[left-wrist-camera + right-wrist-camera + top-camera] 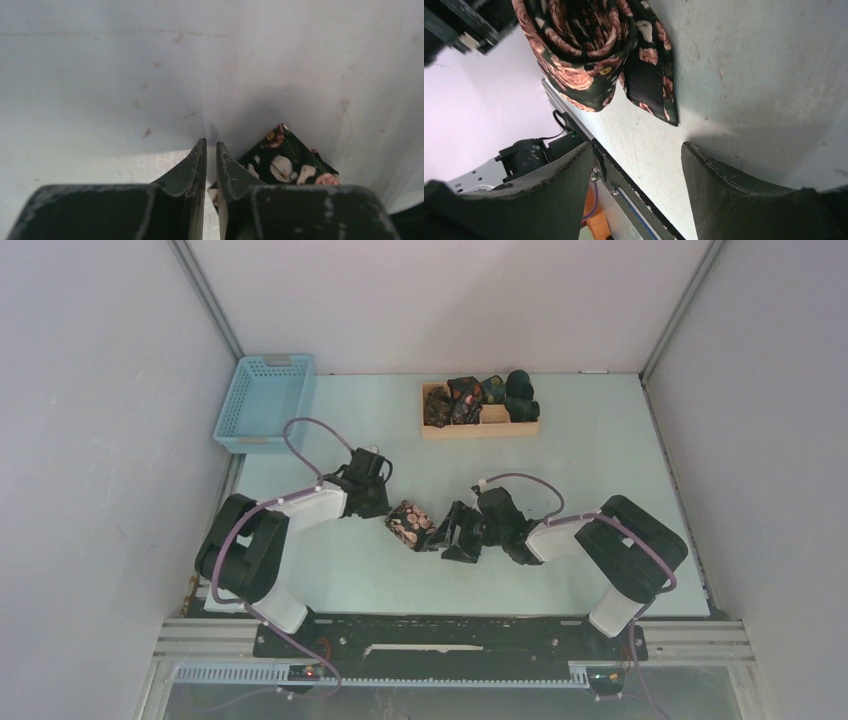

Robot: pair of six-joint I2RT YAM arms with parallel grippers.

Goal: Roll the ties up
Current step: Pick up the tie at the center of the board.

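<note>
Near the tabletop's middle, my left gripper (211, 148), jaws almost together, sits against the rolled tie's (410, 524) left side, probably bracing it; whether it pinches fabric is unclear. My right gripper (636, 147) stands wide open just right, ready to clamp the roll.

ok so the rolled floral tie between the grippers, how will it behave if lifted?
Likely soft and floppy: the rolled tie is loosely wound fabric, so a pinch would probably squash it. Its loose tail lies flat on the table, unsecured, so lifting may let it unwind. Probably light for its size.
</note>
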